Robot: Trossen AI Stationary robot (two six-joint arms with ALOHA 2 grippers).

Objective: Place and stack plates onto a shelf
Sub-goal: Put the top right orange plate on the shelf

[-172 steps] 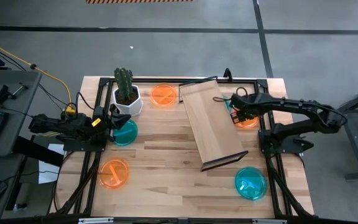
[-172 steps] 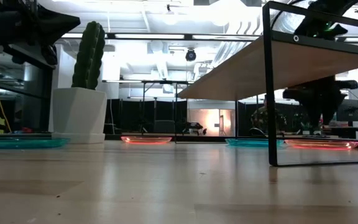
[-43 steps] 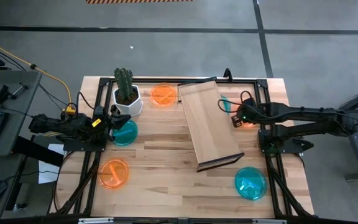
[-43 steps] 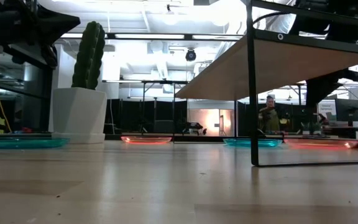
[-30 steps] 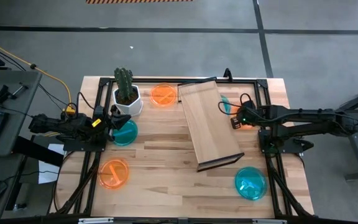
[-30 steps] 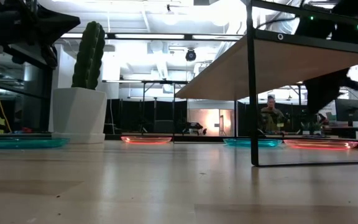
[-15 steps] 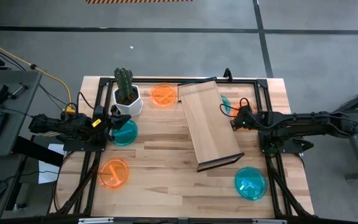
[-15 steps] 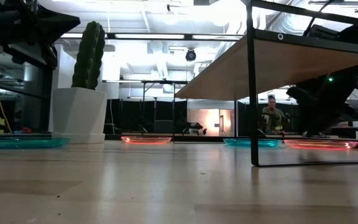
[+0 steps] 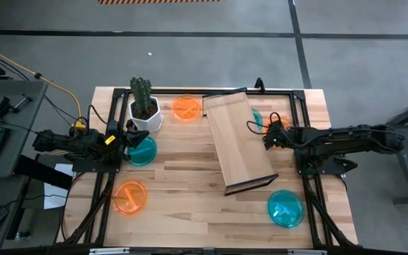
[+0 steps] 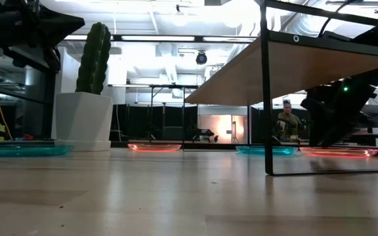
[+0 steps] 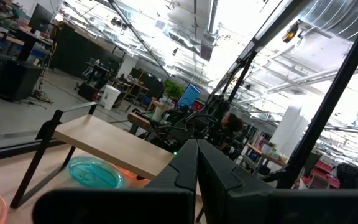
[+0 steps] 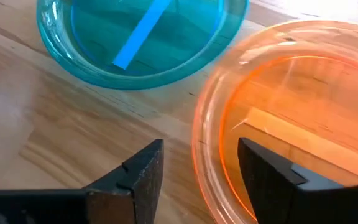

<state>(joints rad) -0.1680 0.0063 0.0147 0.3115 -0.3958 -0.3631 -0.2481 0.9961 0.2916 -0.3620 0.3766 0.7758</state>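
Fingers of the right gripper (image 12: 199, 171) stand spread wide, low over the light butcher-block surface (image 9: 183, 184), with the near rim of a small round translucent orange plastic plate (image 12: 291, 118) between them; neither finger clearly touches that rim. Just beyond the fingertips, touching or nearly touching the orange plate's edge, lies a translucent teal-blue plastic plate (image 12: 138, 37) with a strip of blue tape showing through its bottom. Seen from above, the right gripper (image 9: 269, 134) sits just beside the long edge of the shelf (image 9: 236, 140), a rectangular light-wood plank on a low dark frame, and both of these plates lie between that edge and the surface's right side, partly hidden by the arm.

Fingers of the left gripper (image 11: 196, 180) are pressed together with nothing between them. That gripper (image 9: 127, 139) waits at the surface's left side, and a second teal-blue plate (image 9: 143, 151) lies directly in front of its fingertips. A white hexagonal pot holding a green cactus (image 9: 144, 108) stands just beyond, with another orange plate (image 9: 186, 108) between the pot and the shelf's far end. A third orange plate (image 9: 130, 197) lies nearer the front on the left, and a third teal-blue plate (image 9: 285, 208) lies at the front right, near the shelf's end. The shelf top carries no plate.
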